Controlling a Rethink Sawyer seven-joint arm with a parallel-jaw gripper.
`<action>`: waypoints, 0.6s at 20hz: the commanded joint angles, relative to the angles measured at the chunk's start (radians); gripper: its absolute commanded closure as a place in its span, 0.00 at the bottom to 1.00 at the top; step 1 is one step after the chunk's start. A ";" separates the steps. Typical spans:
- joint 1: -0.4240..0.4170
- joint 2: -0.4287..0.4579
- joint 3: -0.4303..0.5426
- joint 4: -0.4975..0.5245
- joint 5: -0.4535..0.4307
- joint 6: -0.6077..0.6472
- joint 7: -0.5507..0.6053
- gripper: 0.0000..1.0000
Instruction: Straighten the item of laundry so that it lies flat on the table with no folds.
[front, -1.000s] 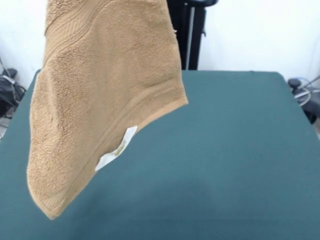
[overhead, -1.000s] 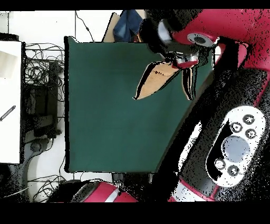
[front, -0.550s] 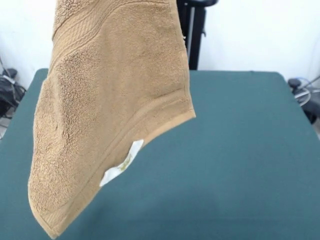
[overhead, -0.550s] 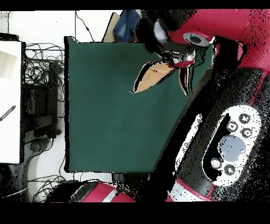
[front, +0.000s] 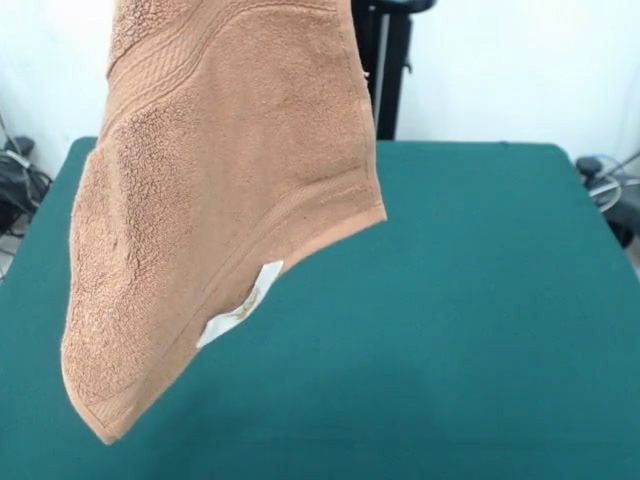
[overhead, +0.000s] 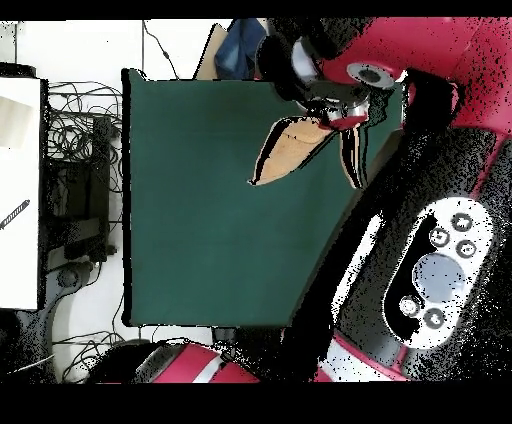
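Swung slightly since 0.5 s ago: bottom corner of terry towel (front: 210, 230) a bit higher, label (front: 240, 304) shifted a little. Hangs below claw (overhead: 335, 118), lifted clear of green table (front: 480, 330), upper end clamped there in overhead view. Draped diagonally, border band near top, white label w/ yellow mark low on hem.

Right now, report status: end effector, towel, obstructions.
End effector shut on towel. Towel hanging in the air above table, one corner lowest, label facing front. Nothing in the way on table.
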 joint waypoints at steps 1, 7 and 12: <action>0.018 0.034 0.035 0.200 0.014 -0.103 0.275 1.00; 0.056 0.024 0.032 0.249 -0.012 -0.174 0.235 1.00; 0.081 0.023 0.025 0.271 0.008 -0.192 0.286 1.00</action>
